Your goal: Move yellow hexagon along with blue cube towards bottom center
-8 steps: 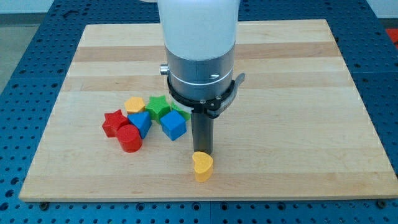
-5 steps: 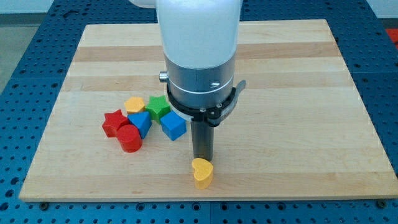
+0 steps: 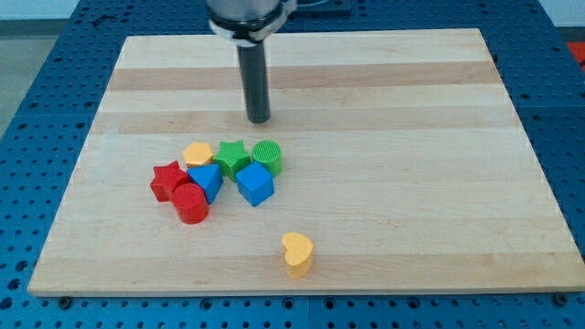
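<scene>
The yellow hexagon (image 3: 196,153) lies at the top left of a cluster of blocks on the left half of the wooden board. The blue cube (image 3: 255,184) sits at the cluster's right side, below the green cylinder (image 3: 267,156). My tip (image 3: 260,119) is on the board above the cluster, a short way above the green cylinder and clear of all blocks. It is well above and right of the yellow hexagon.
In the cluster are also a green star (image 3: 232,156), a blue triangular block (image 3: 207,179), a red star (image 3: 168,180) and a red cylinder (image 3: 190,203). A yellow heart (image 3: 297,253) lies alone near the board's bottom edge (image 3: 302,291).
The arm has pulled back towards the view's top. My tip moved from just above the yellow heart to above the cluster. The green cylinder, hidden before, now shows. The yellow heart has moved slightly towards the bottom edge; the other blocks have not moved.
</scene>
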### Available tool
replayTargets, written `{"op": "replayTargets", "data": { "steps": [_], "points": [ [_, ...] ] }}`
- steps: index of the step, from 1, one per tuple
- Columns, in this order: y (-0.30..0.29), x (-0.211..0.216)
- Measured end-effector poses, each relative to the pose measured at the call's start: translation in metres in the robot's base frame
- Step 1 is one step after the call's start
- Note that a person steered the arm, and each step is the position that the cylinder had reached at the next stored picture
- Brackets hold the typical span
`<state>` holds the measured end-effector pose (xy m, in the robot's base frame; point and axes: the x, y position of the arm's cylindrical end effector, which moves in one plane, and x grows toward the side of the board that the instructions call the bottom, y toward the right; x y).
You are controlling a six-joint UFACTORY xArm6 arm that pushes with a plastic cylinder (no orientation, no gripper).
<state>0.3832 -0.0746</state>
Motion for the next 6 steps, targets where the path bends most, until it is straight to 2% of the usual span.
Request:
{"op": "replayTargets", "data": {
  "steps": [2, 5, 6],
  "points": [
    [-0.054, 0.032],
    [-0.104, 0.022],
    [-0.105, 0.045]
  ]
}}
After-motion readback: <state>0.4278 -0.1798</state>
